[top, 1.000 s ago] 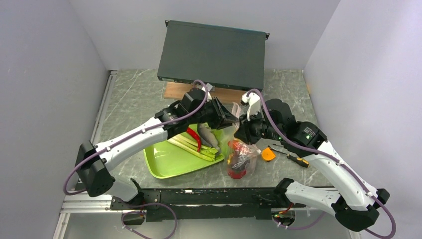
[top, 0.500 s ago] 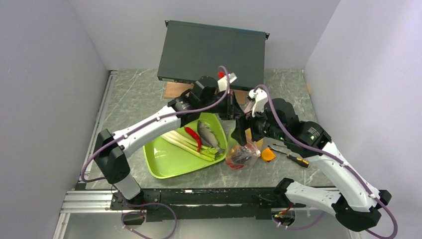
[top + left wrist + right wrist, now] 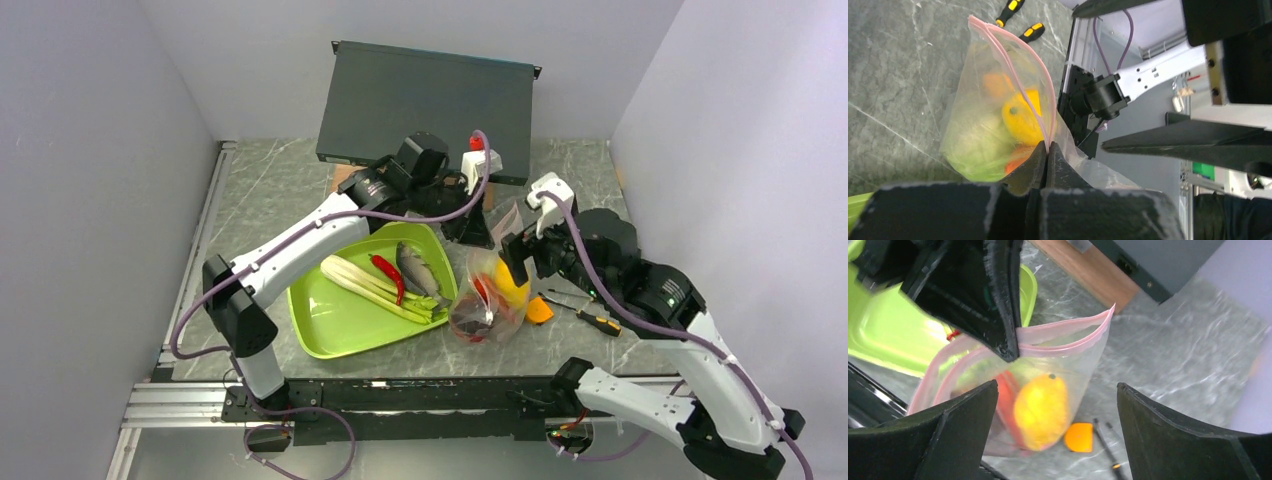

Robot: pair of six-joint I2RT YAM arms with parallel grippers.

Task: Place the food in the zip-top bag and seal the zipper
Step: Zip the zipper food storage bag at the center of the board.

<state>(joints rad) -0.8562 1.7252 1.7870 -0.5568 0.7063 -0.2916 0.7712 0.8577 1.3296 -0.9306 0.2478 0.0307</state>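
We note the left gripper (image 3: 1047, 150) clenched on the pink zipper strip (image 3: 1063, 324) of the clear crinkly zip-top bag (image 3: 1083, 370) below it, with the right gripper (image 3: 1057, 387) released alongside: the slick film could slip free, spilling the yellow toy fruit (image 3: 1040, 410).

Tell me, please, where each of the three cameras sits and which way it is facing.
Top external: fixed high behind the arms, looking down on the table; both arms show.
Left wrist: on the left arm, looking past the left gripper, shut on the rim of the zip-top bag, toward the table.
Right wrist: on the right arm, looking down between the fingers of the open right gripper at the bag's mouth.
Shared: both wrist views show the yellow fruit inside the bag.
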